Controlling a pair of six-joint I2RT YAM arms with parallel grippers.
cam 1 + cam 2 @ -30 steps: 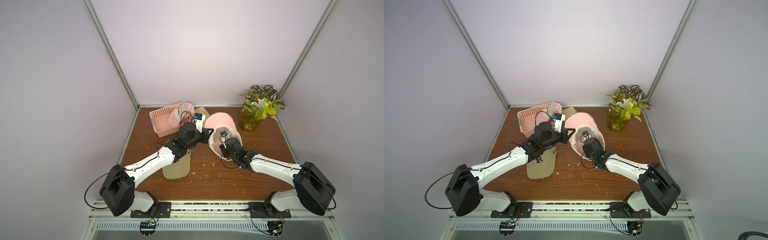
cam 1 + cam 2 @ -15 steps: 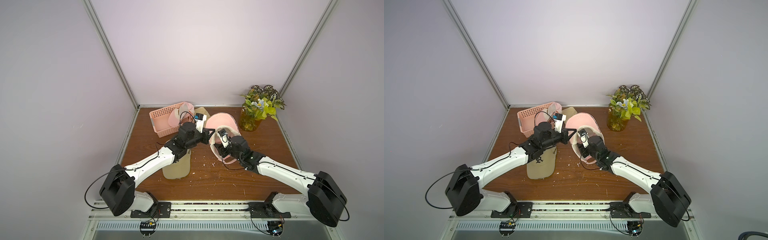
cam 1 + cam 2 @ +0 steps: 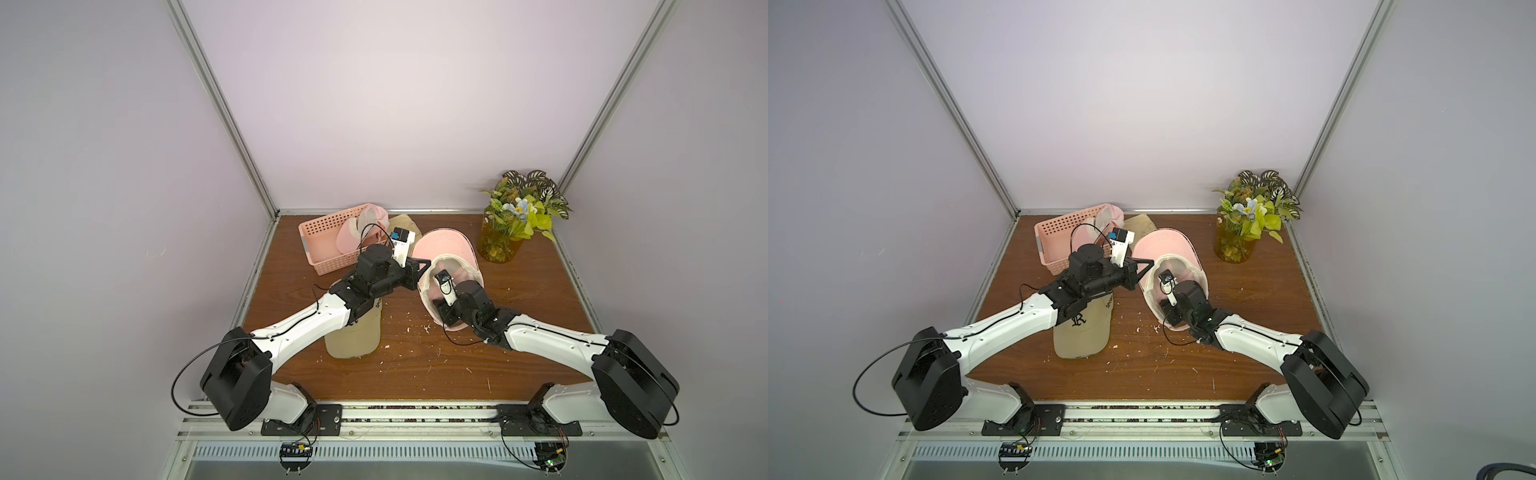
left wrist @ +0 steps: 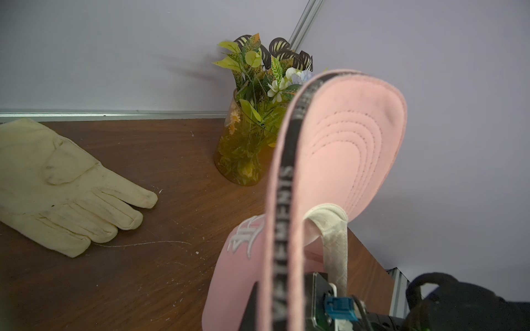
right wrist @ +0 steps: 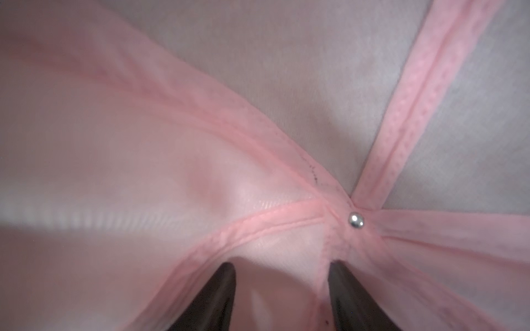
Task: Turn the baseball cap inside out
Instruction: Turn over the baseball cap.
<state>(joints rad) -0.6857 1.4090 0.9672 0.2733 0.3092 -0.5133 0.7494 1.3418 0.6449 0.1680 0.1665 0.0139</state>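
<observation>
1. Your left jaws are clamped tight on the rim of the pink baseball cap point(image 3: 444, 249). They hold it tipped up on edge, with the brim standing beyond them and the opening turned toward your right arm. I cannot tell whether the cap's lower side rests on the desk point(image 3: 519, 316).
2. Your right jaws are deep inside the crown. They stand apart and grip nothing, with their tips against the pink lining point(image 5: 172, 143).
3. Work from this relation: the metal rivet point(image 5: 356, 221), where the seam tapes point(image 5: 424, 94) meet, lies just ahead of the right jaws, nearer one tip than the other. The top of the crown is therefore in front of those jaws, and the rim is behind them, at the left jaws.
4. Your right arm is the nearer one to the crown; the left arm only anchors the rim.
5. In my judgement, the next move is to pinch the lining beside the rivet. Then draw it straight back along that line, out through the rim, with the left grip kept firm.
</observation>
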